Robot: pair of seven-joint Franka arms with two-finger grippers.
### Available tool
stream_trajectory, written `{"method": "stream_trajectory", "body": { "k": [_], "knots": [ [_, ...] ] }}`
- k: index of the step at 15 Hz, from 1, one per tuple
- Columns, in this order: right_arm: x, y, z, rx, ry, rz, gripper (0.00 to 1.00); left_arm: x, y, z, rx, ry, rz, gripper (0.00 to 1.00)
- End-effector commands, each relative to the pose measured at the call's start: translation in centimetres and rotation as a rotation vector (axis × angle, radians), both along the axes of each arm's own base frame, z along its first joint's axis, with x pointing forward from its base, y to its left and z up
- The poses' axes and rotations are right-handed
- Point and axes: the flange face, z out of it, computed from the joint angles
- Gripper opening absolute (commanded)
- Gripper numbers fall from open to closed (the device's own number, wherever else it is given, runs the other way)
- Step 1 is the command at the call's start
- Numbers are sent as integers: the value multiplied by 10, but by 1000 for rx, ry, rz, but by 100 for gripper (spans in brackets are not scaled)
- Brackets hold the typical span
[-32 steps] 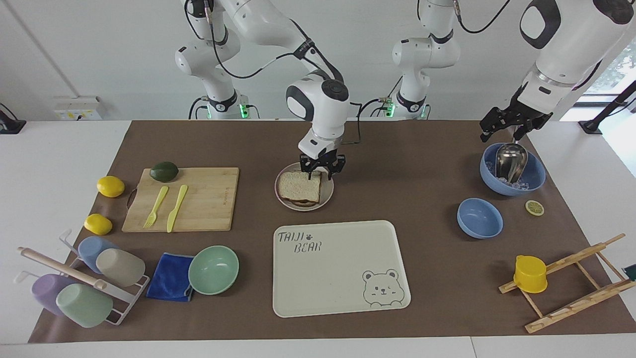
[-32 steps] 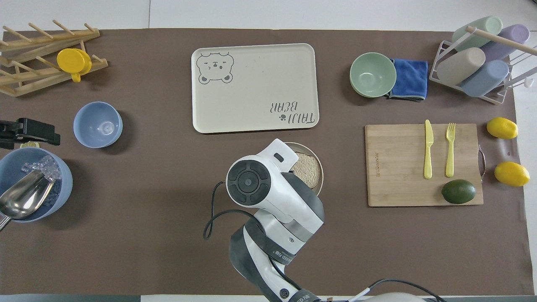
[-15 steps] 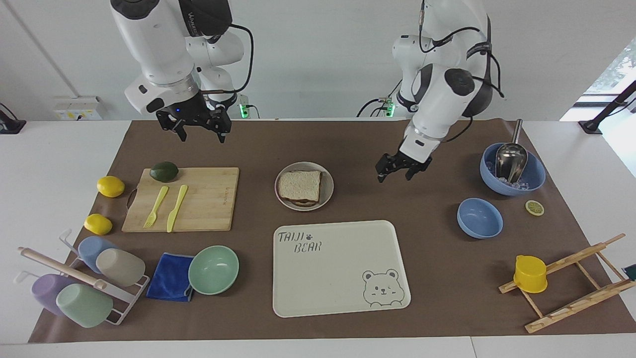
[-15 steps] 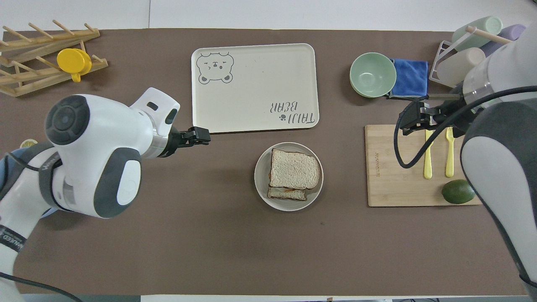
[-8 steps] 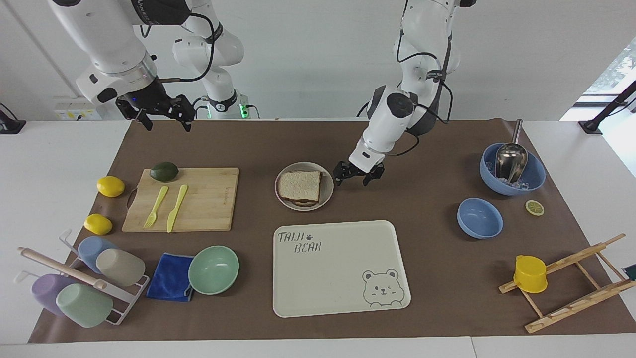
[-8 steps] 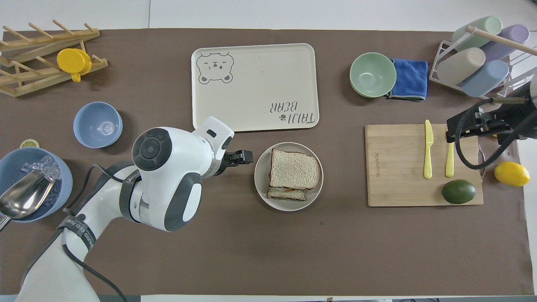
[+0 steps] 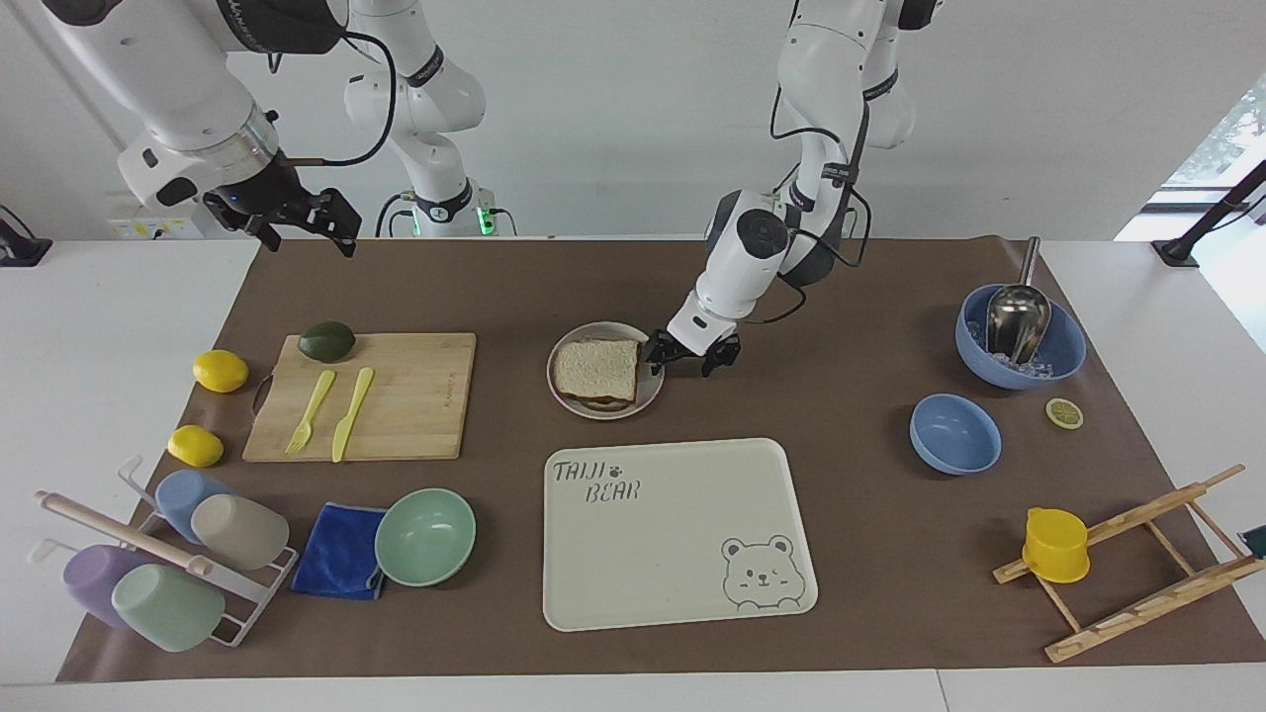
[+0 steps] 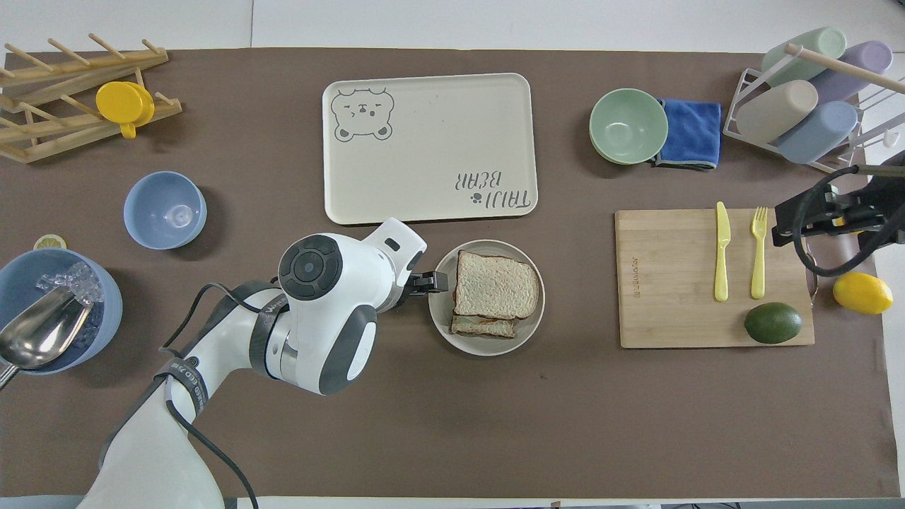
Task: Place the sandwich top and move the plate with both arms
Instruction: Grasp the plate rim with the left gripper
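From overhead, my own left arm covers most of my left hand (image 8: pixel 433 282) beside the plate (image 8: pixel 442 318), the sandwich top (image 8: pixel 495 285) hides most of the slice beneath, and my right arm is cut off at the edge.

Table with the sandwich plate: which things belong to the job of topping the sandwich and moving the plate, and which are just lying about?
Part of the job:
- sandwich top, already on the sandwich
- plate
- left gripper, at the plate's rim
- right gripper, raised, waiting

Just lying about:
- bear tray
- cutting board
- mint bowl
- blue bowls
- lemons
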Motion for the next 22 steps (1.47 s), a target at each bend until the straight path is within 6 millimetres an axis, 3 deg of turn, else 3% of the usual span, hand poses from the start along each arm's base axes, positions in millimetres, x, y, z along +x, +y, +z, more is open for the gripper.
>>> {"method": "stream_trajectory", "body": {
  "k": [1, 3, 7, 11, 17, 20, 22],
  "knots": [
    [-9, -8, 5, 37, 11, 31, 100, -2, -2, 1, -20, -15, -5, 81],
    [-16, -27, 7, 59, 16, 69, 100, -6, -6, 0, -20, -14, -15, 75],
    [-21, -16, 8, 42, -3, 98, 100, -6, -7, -3, -36, 1, 9, 59],
    [-29, -24, -2, 48, 10, 85, 100, -12, -17, -8, -37, -9, -3, 51],
    [-23, -28, 0, 42, -43, 83, 100, -10, -14, -9, -35, -1, 6, 34],
    [-16, -31, -2, 37, -68, 78, 100, -9, -13, -10, -44, 10, 20, 9],
    [-14, -36, -1, 27, -82, 72, 100, -10, -14, -9, -44, 11, 20, 0]
  ]
}}
